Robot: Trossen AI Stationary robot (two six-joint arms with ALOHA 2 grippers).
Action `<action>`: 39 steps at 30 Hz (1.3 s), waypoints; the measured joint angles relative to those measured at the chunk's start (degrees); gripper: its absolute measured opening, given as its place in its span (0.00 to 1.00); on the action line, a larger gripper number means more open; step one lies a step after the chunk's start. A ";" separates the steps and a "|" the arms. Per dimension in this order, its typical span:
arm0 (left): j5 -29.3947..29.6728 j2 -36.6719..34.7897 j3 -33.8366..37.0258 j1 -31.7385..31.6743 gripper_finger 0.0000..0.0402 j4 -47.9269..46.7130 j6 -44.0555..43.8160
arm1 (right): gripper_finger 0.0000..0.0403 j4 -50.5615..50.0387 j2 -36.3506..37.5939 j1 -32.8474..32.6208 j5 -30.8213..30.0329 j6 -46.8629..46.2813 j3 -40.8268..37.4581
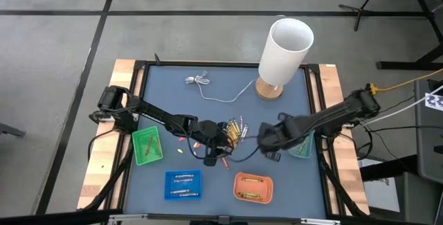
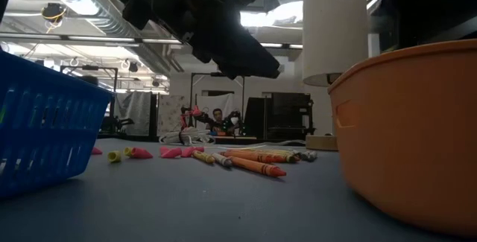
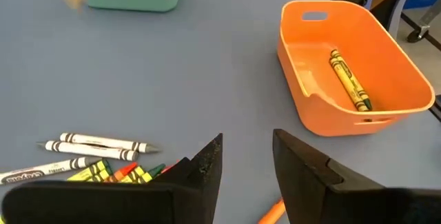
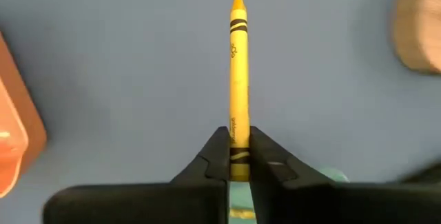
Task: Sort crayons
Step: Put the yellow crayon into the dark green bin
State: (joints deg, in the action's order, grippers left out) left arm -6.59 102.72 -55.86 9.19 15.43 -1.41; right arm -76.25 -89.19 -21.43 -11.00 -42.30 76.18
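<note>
Showing the blue-grey table (image 1: 277, 183) with 4 small trays ringing a central pile of crayons (image 1: 235, 131), so each colour had a bin within reach; the orange tray (image 3: 386, 65) already held 2 yellow crayons; the left gripper (image 3: 248, 158) hung with jaws apart above the pile; the right gripper (image 4: 238, 148) was clamped on a yellow crayon (image 4: 238, 79), gripped at its base and pointing forward

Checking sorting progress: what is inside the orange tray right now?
Two yellow crayons lie on the floor of the orange tray. The left wrist view shows nothing else there; the strip just behind its near wall is hidden.
</note>
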 joint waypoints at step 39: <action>-0.02 0.00 0.00 0.00 0.28 -1.24 0.61 | 0.16 -1.13 13.18 -22.80 3.19 -66.97 -26.08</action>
State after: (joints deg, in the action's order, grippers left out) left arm -6.61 102.72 -55.86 9.19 14.19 -0.80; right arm -77.38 -76.01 -44.23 -7.81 -109.27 50.11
